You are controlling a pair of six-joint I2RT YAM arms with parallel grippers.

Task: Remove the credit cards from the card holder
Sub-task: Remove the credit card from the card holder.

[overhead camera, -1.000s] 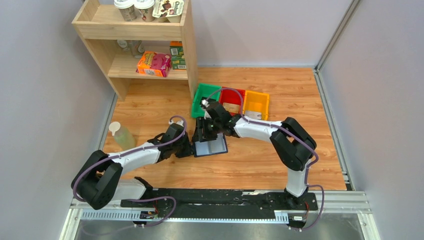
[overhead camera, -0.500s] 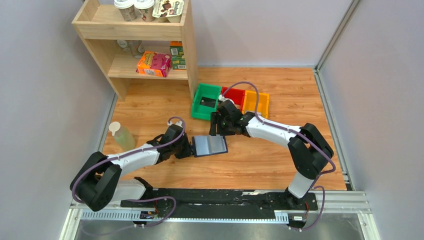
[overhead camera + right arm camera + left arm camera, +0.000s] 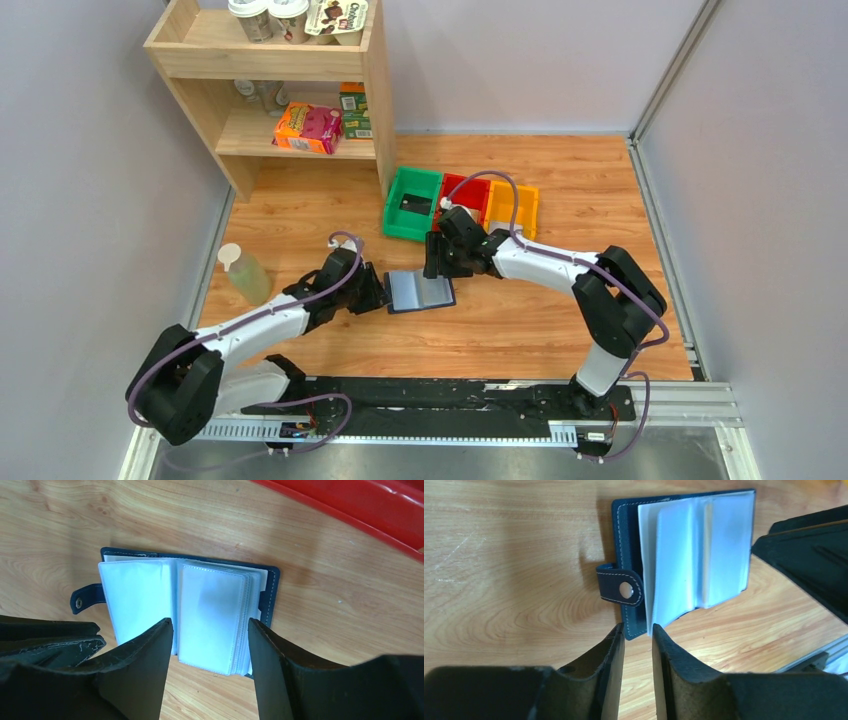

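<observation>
The card holder [image 3: 421,292] lies open on the wooden floor, navy cover down and pale clear sleeves [image 3: 210,615] fanned up. No credit cards show in the sleeves. One dark card [image 3: 413,205] lies in the green bin [image 3: 400,222]. My left gripper [image 3: 378,292] sits at the holder's left edge. In the left wrist view it [image 3: 638,630] is narrowly open, with bare floor between the fingers just short of the holder's corner [image 3: 634,627] and snap tab [image 3: 621,585]. My right gripper [image 3: 432,265] hovers over the holder's far side, and it [image 3: 210,622] is open wide and empty above the sleeves.
A red bin [image 3: 462,190] and a yellow bin [image 3: 515,205] stand beside the green one, behind my right arm. The red bin's rim [image 3: 360,505] shows close by in the right wrist view. A wooden shelf [image 3: 290,90] with boxes stands at the back left. A pale bottle [image 3: 245,272] stands at the left.
My right gripper moved to the right over the holder. My left gripper opened, letting go of the holder's left edge, and stayed beside it. The holder now lies flat and open.
</observation>
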